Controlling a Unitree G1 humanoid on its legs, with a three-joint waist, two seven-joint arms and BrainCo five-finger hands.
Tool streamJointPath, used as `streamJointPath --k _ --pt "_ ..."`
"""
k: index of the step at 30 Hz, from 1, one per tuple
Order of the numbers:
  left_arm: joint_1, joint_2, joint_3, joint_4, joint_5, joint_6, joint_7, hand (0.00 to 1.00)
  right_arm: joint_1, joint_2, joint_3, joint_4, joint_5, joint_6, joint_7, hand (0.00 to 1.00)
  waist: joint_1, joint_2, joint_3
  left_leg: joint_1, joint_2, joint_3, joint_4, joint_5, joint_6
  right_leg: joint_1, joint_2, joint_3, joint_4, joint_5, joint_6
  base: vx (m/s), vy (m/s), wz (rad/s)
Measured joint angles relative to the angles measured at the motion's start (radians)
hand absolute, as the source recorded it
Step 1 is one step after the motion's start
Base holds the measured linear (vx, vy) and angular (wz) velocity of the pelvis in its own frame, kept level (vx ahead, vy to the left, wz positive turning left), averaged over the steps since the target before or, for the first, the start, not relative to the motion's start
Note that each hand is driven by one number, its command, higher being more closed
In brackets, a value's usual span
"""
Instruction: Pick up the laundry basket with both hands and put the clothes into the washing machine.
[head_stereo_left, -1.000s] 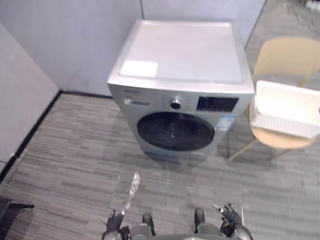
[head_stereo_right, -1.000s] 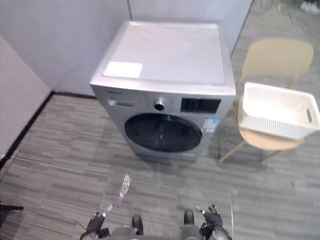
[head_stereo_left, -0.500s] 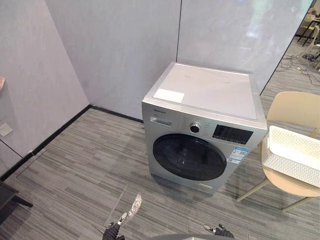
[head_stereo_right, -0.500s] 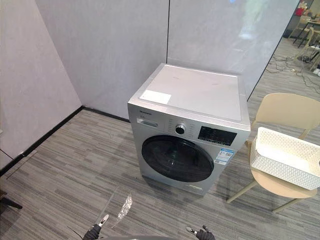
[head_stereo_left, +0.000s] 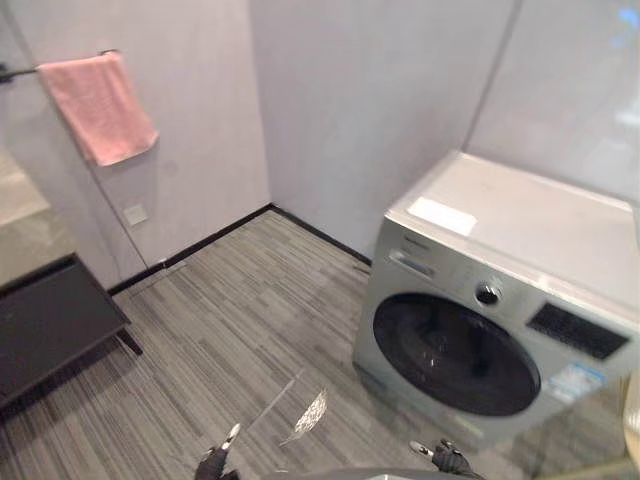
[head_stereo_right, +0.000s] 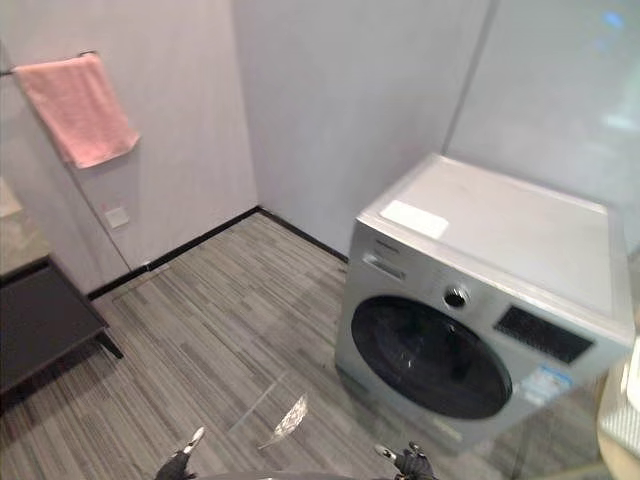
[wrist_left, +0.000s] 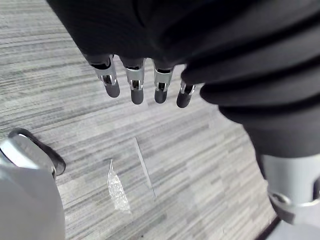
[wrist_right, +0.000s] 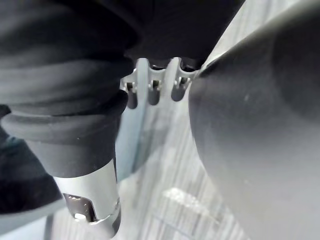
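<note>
Washing machine sitting door-closed; both robot hands, left and right, hanging before it, fingers relaxed, holding nothing.

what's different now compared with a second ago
The whole robot has turned to its left: the washing machine now sits at the right, and a pink towel and a dark cabinet show. Left robot hand and right robot hand hang low, holding nothing, as before. The machine door stays shut.
</note>
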Motion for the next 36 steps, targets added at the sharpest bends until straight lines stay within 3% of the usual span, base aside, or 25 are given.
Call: streamJointPath --k 1,3,4,7,10,11,12,13,14,16,17,18,19,20,22,23,25,26,28,29,31,36 --pt "0.008 0.006 0.002 0.003 0.009 0.004 -0.001 0.0 0.0 0.01 0.0 -0.017 0.019 0.001 -0.001 0.0 0.0 -0.012 0.007 0.008 0.003 -0.027 0.008 -0.011 0.003 -0.035 0.042 0.032 -0.009 -0.022 0.002 0.18 0.028 0.88" --pt "0.01 0.01 0.014 0.011 0.02 0.014 -0.002 0.0 0.029 0.024 0.0 -0.067 0.11 0.0 -0.009 0.0 -0.01 -0.023 0.013 0.009 -0.007 -0.111 0.022 -0.036 -0.001 -0.098 0.127 0.125 -0.197 -0.036 0.012 0.31 -0.015 1.09" --pt "0.01 0.009 0.014 0.011 0.023 0.014 -0.001 0.0 0.038 0.025 0.0 -0.08 0.133 -0.003 -0.011 0.0 -0.016 -0.023 0.013 0.009 -0.015 -0.133 0.023 -0.041 0.0 -0.104 0.135 0.157 -0.267 -0.042 0.023 0.29 -0.06 1.11" --pt "0.0 0.005 0.019 0.016 0.041 0.01 0.002 0.0 0.054 0.031 0.009 -0.138 0.18 -0.006 -0.029 0.0 -0.031 -0.017 0.012 0.022 -0.052 -0.237 0.045 -0.081 0.002 -0.097 0.107 0.25 -0.616 -0.031 0.007 0.36 -0.166 1.07" --pt "-0.004 0.003 0.02 0.016 0.06 0.005 0.008 0.0 0.028 0.037 0.05 -0.186 0.192 -0.009 -0.045 0.0 -0.032 -0.02 0.008 0.082 -0.056 -0.319 0.055 -0.149 -0.017 -0.065 0.09 0.245 -0.701 0.016 0.016 0.5 -0.34 0.86" --pt "-0.008 -0.012 0.02 0.017 0.06 0.003 0.014 0.0 0.007 0.021 0.064 -0.185 0.192 -0.009 -0.046 0.0 -0.041 -0.002 -0.013 0.094 -0.032 -0.343 0.049 -0.174 -0.028 -0.065 0.085 0.195 -0.682 0.122 0.1 0.52 -0.404 0.84" --pt "-0.012 -0.026 0.02 0.019 0.06 0.002 0.019 0.0 -0.004 0.005 0.063 -0.183 0.191 -0.009 -0.046 0.0 -0.039 0.019 -0.025 0.095 0.002 -0.338 0.047 -0.178 -0.038 -0.063 0.105 0.163 -0.664 0.112 0.099 0.51 -0.369 0.75" --pt "-0.011 -0.057 0.018 0.018 0.058 -0.005 0.024 0.0 -0.033 -0.017 0.054 -0.173 0.188 -0.014 -0.045 0.0 -0.031 0.071 -0.046 0.082 0.058 -0.292 0.033 -0.158 -0.071 -0.065 0.135 0.124 -0.652 0.093 0.066 0.45 -0.323 0.53" --pt "-0.012 -0.088 0.006 0.021 0.057 -0.012 0.026 0.0 -0.071 -0.041 0.051 -0.15 0.174 -0.016 -0.043 0.0 -0.03 0.098 -0.053 0.08 0.105 -0.26 0.006 -0.128 -0.117 -0.058 0.152 0.083 -0.651 0.081 0.044 0.5 -0.373 0.58" --pt "-0.015 -0.102 -0.014 0.022 0.054 -0.014 0.026 0.0 -0.097 -0.054 0.049 -0.108 0.17 -0.016 -0.042 0.0 -0.034 0.107 -0.057 0.074 0.13 -0.242 0.017 -0.077 -0.165 -0.022 0.157 0.029 -0.66 0.063 0.015 0.4 -0.337 0.79" --pt "-0.021 -0.098 -0.025 0.022 0.05 -0.015 0.027 0.0 -0.104 -0.053 0.05 -0.055 0.16 -0.006 -0.025 0.0 -0.032 0.101 -0.052 0.05 0.131 -0.18 0.096 -0.019 -0.205 0.048 0.155 -0.023 -0.686 0.052 -0.004 0.26 -0.24 1.05" --pt "-0.02 -0.094 -0.035 0.022 0.048 -0.015 0.027 0.0 -0.103 -0.044 0.049 -0.035 0.157 -0.005 -0.026 0.0 -0.032 0.097 -0.048 0.033 0.134 -0.138 0.138 0.003 -0.214 0.081 0.153 -0.042 -0.701 0.048 -0.011 0.33 -0.312 1.24" --pt "-0.02 -0.081 -0.064 0.022 0.046 -0.015 0.029 0.0 -0.103 -0.032 0.047 0.003 0.151 -0.004 -0.027 0.0 -0.034 0.092 -0.039 -0.001 0.17 -0.017 0.226 0.033 -0.218 0.146 0.151 -0.088 -0.731 0.041 -0.022 0.21 -0.197 1.17" --pt "-0.022 -0.073 -0.097 0.02 0.046 -0.016 0.029 0.0 -0.103 -0.032 0.03 0.03 0.147 -0.004 -0.026 0.0 -0.042 0.098 -0.033 -0.043 0.221 0.12 0.303 0.023 -0.204 0.191 0.154 -0.146 -0.748 0.033 -0.036 0.23 -0.221 1.17" --pt "-0.023 -0.072 -0.113 0.013 0.048 -0.017 0.027 0.0 -0.105 -0.032 0.018 0.041 0.146 -0.004 -0.027 0.0 -0.057 0.112 -0.015 -0.083 0.267 0.243 0.314 0.017 -0.204 0.233 0.156 -0.204 -0.749 0.031 -0.039 0.09 -0.061 1.13" --pt "-0.023 -0.07 -0.134 0.011 0.048 -0.019 0.028 0.0 -0.102 -0.034 -0.005 0.046 0.148 -0.008 -0.033 0.0 -0.063 0.12 -0.004 -0.1 0.261 0.302 0.287 0.007 -0.2 0.254 0.15 -0.229 -0.748 0.031 -0.038 0.04 0.032 1.27" --pt "-0.021 -0.063 -0.18 0.012 0.057 -0.024 0.027 0.0 -0.1 -0.046 -0.033 0.071 0.157 -0.013 -0.048 0.0 -0.065 0.116 -0.005 -0.067 0.244 0.324 0.165 -0.003 -0.222 0.257 0.133 -0.248 -0.75 0.03 -0.037 0.01 0.101 1.05" --pt "-0.023 -0.059 -0.21 0.012 0.074 -0.025 0.025 0.0 -0.1 -0.049 -0.04 0.073 0.157 -0.013 -0.048 0.0 -0.066 0.111 -0.003 -0.032 0.226 0.348 0.028 0.0 -0.219 0.243 0.122 -0.248 -0.757 0.028 -0.035 -0.02 0.121 1.04" --pt "-0.036 -0.045 -0.233 0.012 0.078 -0.026 0.023 0.0 -0.103 -0.036 -0.058 0.075 0.157 -0.013 -0.048 0.0 -0.071 0.104 0.015 0.028 0.2 0.372 -0.157 0.03 -0.155 0.242 0.109 -0.237 -0.791 0.028 -0.034 -0.05 0.146 0.86" --pt "-0.047 -0.033 -0.233 0.011 0.078 -0.03 0.02 0.0 -0.113 -0.015 -0.058 0.089 0.156 -0.012 -0.049 0.0 -0.064 0.077 0.032 0.034 0.178 0.357 -0.202 0.068 -0.139 0.244 0.094 -0.233 -0.807 0.028 -0.033 -0.08 0.122 0.4" --pt "-0.049 -0.025 -0.236 0.011 0.08 -0.032 0.02 0.0 -0.117 -0.003 -0.056 0.106 0.145 -0.011 -0.048 0.0 -0.055 0.062 0.026 0.043 0.162 0.351 -0.238 0.093 -0.132 0.25 0.087 -0.209 -0.833 0.034 -0.031 -0.09 0.073 0.19" --pt "-0.047 -0.012 -0.256 0.022 0.118 -0.032 0.019 0.0 -0.105 -0.01 -0.037 0.11 0.134 -0.01 -0.044 0.0 -0.064 0.054 0.013 0.067 0.145 0.333 -0.327 0.157 -0.131 0.262 0.081 -0.203 -0.888 0.054 0.003 -0.09 0.001 0.04"
